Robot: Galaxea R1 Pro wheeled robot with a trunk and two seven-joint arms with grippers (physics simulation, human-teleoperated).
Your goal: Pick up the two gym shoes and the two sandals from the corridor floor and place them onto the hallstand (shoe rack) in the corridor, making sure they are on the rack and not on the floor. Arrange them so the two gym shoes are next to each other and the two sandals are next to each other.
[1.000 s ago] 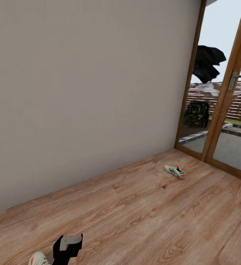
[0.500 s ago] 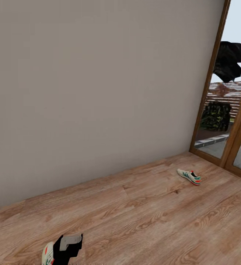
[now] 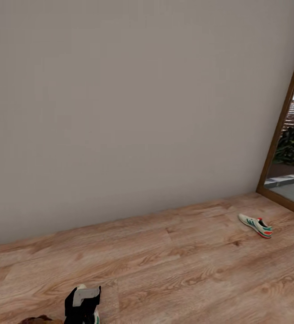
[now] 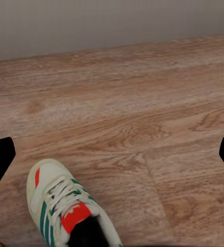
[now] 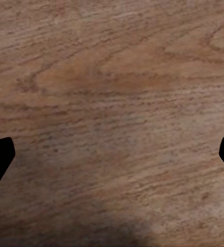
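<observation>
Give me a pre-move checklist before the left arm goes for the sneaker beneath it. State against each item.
1. Left gripper open: ok, its fingertips sit wide apart at the left wrist view's edges.
2. Near gym shoe under the left gripper: ok, upright on the corridor floor, toe towards the wall.
3. Near shoe centred between the fingers: not ok, it lies off to one side.
4. Right gripper free: ok, open over bare planks.
5. Second gym shoe located: ok, on the floor near the glass door.
6. Hallstand located: cannot tell.
</observation>
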